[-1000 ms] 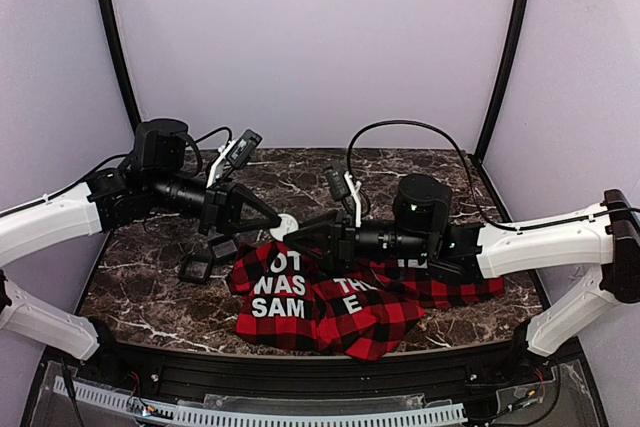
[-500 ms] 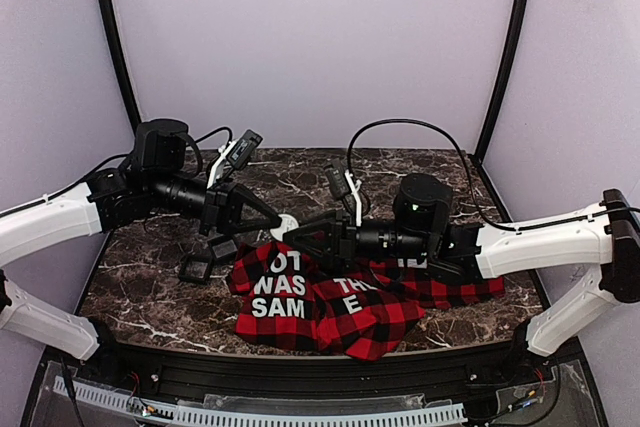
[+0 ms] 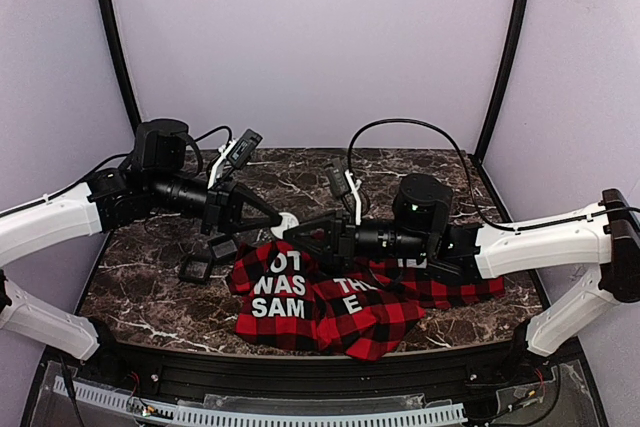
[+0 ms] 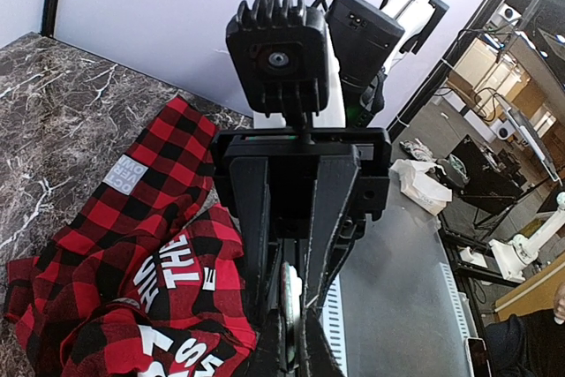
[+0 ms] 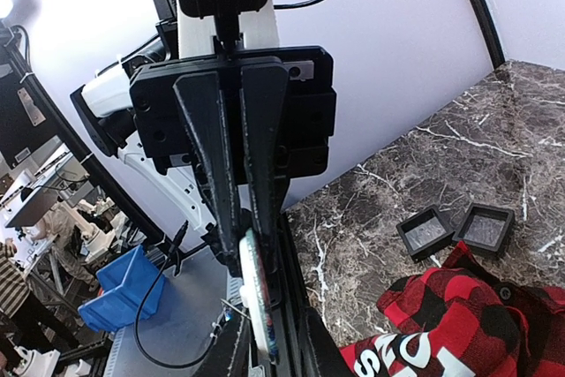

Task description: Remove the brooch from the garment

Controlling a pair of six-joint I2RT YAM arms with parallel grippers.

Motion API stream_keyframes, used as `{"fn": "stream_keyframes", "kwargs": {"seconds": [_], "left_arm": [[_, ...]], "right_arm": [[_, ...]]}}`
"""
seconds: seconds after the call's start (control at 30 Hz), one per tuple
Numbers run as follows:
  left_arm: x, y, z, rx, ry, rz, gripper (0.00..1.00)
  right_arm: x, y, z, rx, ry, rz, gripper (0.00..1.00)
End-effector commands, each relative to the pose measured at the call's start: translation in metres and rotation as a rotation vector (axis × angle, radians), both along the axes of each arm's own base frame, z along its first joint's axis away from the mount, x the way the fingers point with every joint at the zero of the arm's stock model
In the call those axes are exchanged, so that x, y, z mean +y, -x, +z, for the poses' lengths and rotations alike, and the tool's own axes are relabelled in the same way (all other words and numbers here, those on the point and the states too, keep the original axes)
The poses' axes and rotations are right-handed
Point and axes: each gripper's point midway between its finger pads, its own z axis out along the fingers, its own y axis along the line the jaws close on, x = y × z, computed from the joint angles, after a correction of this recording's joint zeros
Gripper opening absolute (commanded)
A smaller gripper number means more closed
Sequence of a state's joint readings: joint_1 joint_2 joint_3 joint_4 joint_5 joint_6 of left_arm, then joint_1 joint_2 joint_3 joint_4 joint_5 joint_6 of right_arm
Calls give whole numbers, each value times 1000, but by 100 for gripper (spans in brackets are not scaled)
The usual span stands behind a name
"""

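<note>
The brooch (image 3: 285, 224), a small white disc, is held in the air between my two grippers, just above the far left edge of the garment (image 3: 330, 299). The red-and-black plaid garment lies crumpled on the marble table with white letters up. My left gripper (image 3: 272, 218) comes in from the left and is shut on the brooch. My right gripper (image 3: 298, 231) comes in from the right and is a little open around it. In the left wrist view the brooch (image 4: 290, 283) stands edge-on at the gripper (image 4: 294, 324). In the right wrist view the brooch (image 5: 252, 290) is edge-on at the gripper (image 5: 270, 324).
Two small black square frames (image 3: 195, 269) (image 3: 222, 247) lie on the marble table (image 3: 150, 287) left of the garment, below my left arm. They also show in the right wrist view (image 5: 430, 229). Purple walls and black corner posts (image 3: 112, 37) close in the back and sides.
</note>
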State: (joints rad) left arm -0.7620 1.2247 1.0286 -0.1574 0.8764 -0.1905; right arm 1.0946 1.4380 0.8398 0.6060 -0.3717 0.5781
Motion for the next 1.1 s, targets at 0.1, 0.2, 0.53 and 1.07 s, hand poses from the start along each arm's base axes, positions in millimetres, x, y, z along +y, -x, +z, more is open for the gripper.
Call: {"fn": "stream_keyframes", "kwargs": {"seconds": [0.1, 0.2, 0.53, 1.07], "left_arm": [[-1, 12, 0, -2, -2, -47, 1], [-1, 13, -1, -1, -4, -50, 1], [-3, 15, -3, 2, -11, -61, 1], [-2, 15, -3, -9, -15, -58, 1]], "right_arm": [[-2, -28, 5, 31, -12, -115, 16], [-4, -32, 3, 51, -10, -134, 13], [4, -36, -1, 76, 23, -123, 10], [-4, -66, -18, 238, 47, -218, 6]]}}
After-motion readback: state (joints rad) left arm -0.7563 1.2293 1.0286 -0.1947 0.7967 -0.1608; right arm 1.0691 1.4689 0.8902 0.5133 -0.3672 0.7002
